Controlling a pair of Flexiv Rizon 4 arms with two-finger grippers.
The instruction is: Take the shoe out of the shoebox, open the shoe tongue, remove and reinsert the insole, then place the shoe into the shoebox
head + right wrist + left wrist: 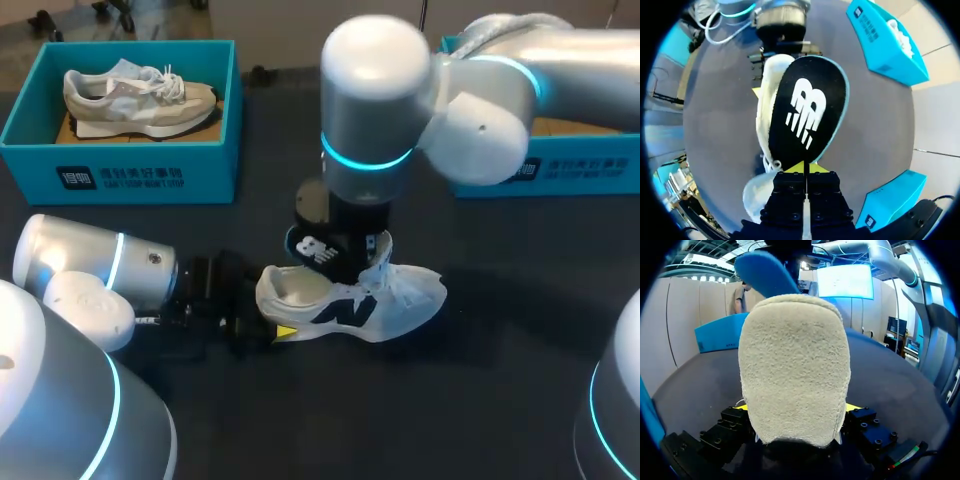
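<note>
A white shoe (350, 300) with a dark side mark lies on its sole at the middle of the dark table. My left gripper (262, 328) is at its heel. In the left wrist view the fuzzy heel (795, 365) fills the space between the fingers (854, 407), which press on both its sides. My right gripper (804, 169) hangs over the shoe, shut on the edge of a black insole (807, 110) with a blue rim and a white logo. The insole (308, 247) is lifted above the shoe's opening. The shoe (765, 107) shows under it.
A blue shoebox (150, 175) at the back left holds a second, beige shoe (135, 97). Another blue box (590, 165) stands at the back right, mostly behind my right arm. Bare table lies in front of the shoe.
</note>
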